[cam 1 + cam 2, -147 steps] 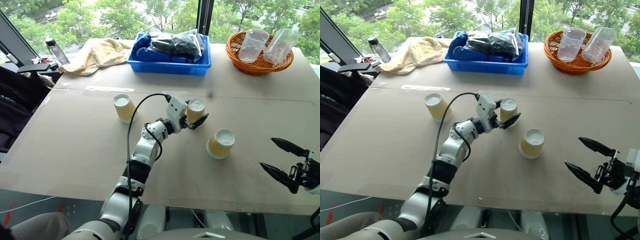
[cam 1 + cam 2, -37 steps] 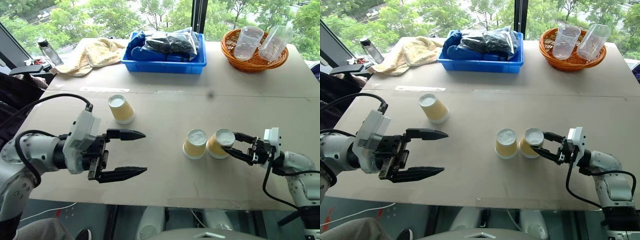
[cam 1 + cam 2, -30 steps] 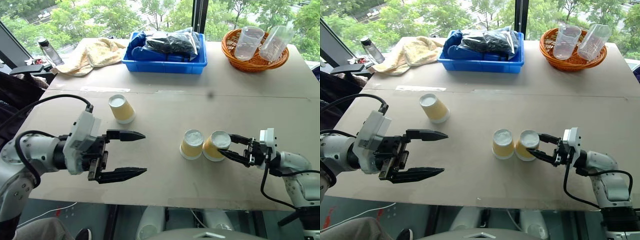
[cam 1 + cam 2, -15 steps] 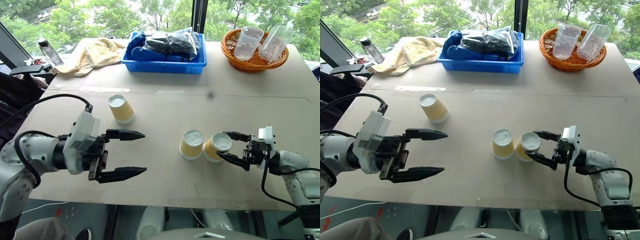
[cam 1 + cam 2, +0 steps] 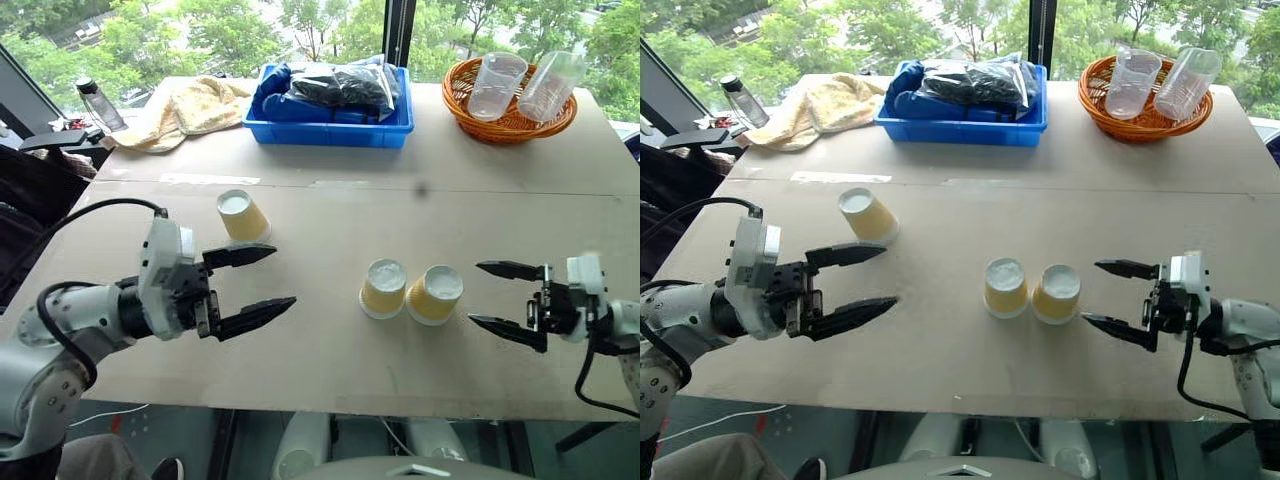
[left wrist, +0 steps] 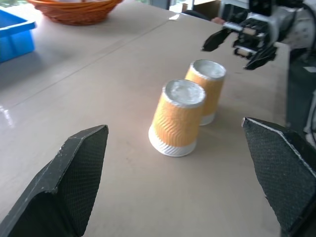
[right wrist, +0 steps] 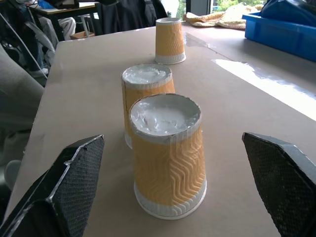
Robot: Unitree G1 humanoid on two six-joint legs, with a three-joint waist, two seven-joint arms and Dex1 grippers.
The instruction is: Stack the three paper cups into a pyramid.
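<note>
Green trees fill the window behind a tan table (image 5: 330, 215) that carries everything. Two paper cups stand upside down and touching near the middle of the table, toward its near edge: the left cup (image 5: 383, 288) and the right cup (image 5: 435, 293). A third cup (image 5: 242, 216) stands upside down well apart from them, toward the left edge. No cup sits on top of another. Just beside the pair, on its right, the right gripper (image 5: 505, 297) hangs with fingers spread wide, holding nothing. Near the left edge, just in front of the third cup, the left gripper (image 5: 255, 283) is likewise spread wide and empty. Along the far edge lie a towel (image 5: 195, 108), a blue bin (image 5: 335, 97) and a basket (image 5: 512, 118) with clear cups (image 5: 520, 85).
</note>
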